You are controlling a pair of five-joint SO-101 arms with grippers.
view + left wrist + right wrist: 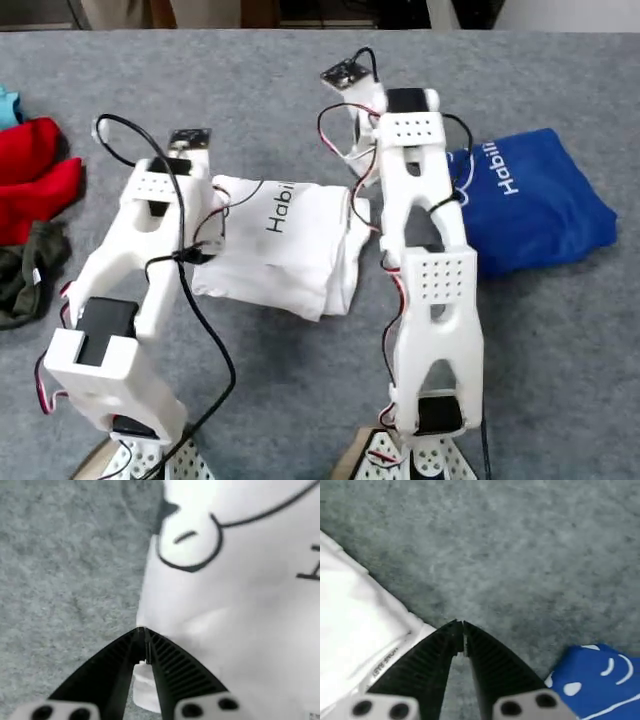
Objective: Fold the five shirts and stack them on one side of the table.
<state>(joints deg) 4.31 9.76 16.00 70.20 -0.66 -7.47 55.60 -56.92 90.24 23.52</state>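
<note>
A folded white shirt with black print lies in the middle of the grey carpeted table. My left gripper is shut, its tips at that white shirt's outer edge; I cannot tell whether fabric is pinched. My right gripper is shut and holds nothing. It sits over bare carpet between a corner of the white shirt and a folded blue shirt. The blue shirt lies just right of the right arm.
A red shirt, a crumpled dark green shirt and a bit of light blue cloth lie at the table's left edge. The left arm stands between them and the white shirt.
</note>
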